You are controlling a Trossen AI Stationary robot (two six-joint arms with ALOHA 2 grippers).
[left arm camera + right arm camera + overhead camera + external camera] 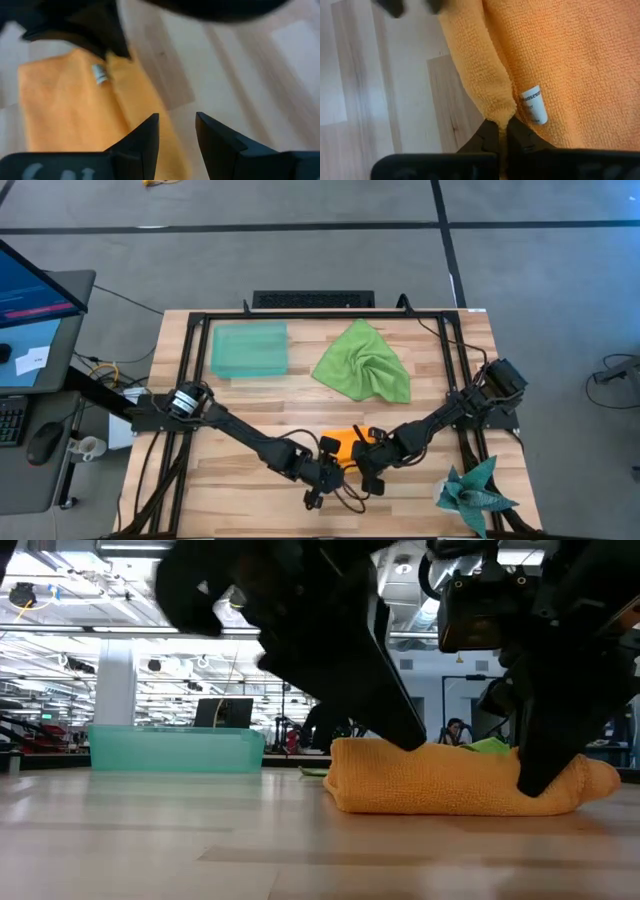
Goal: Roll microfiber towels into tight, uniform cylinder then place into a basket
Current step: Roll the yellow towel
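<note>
A folded orange towel (455,780) lies on the wooden counter (200,850) with one dark arm pinching its edge and another part open above it, the mint-green basket (175,750) standing well behind.

The table is holding one orange towel (343,443), one green towel (365,363), one basket (249,350), one teal cloth (477,492) and two grippers.

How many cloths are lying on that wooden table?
3: a folded orange microfiber towel at the near edge between both arms, a crumpled lime green towel mid-table, and a dark teal spiky cloth in the near right corner.
</note>
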